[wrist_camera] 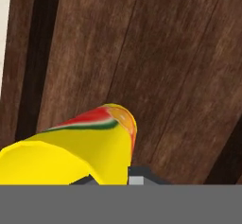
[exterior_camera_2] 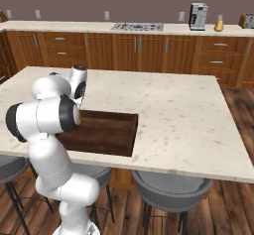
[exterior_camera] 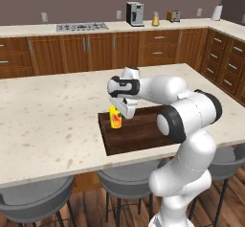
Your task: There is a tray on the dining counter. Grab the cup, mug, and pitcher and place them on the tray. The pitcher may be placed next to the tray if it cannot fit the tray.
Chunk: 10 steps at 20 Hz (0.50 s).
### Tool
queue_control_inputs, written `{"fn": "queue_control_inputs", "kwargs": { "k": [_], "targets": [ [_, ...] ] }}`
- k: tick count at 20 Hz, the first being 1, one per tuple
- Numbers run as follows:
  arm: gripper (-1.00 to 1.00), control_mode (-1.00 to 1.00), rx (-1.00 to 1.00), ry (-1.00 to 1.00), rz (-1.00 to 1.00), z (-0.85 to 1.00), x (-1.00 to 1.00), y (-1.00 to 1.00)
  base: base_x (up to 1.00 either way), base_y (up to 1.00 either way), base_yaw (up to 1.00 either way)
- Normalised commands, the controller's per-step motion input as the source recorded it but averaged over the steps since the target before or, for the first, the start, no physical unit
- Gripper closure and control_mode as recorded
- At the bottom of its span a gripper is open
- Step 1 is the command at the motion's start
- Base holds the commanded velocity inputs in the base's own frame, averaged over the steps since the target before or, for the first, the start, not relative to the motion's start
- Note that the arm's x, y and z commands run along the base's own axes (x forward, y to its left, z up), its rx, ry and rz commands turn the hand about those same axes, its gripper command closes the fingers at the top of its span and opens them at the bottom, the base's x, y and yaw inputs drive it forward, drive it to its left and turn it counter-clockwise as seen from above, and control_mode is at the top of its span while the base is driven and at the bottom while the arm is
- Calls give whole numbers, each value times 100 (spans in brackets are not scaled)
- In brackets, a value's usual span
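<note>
Gripper [exterior_camera: 118, 112] clamped on the cup [exterior_camera: 115, 117] over the tray's [exterior_camera: 139, 136] left end; I would lower it upright before releasing

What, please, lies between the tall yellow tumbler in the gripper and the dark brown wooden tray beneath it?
Nothing: in the hand view the yellow tumbler has bare tray wood past its base; in the left base view it stands at the tray's left end.

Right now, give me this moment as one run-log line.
gripper: shut on cup | cup: over tray left end | pitcher: back counter
</note>
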Motion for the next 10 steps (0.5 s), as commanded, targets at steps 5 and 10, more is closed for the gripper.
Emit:
{"fn": "queue_control_inputs", "kwargs": {
  "k": [5, 10],
  "targets": [
    [100, -100, 0, 0, 0, -27, 11, 10, 0, 0, 0],
    [100, -100, 0, 0, 0, -7, 0, 1, 0, 0, 0]
  ]
}}
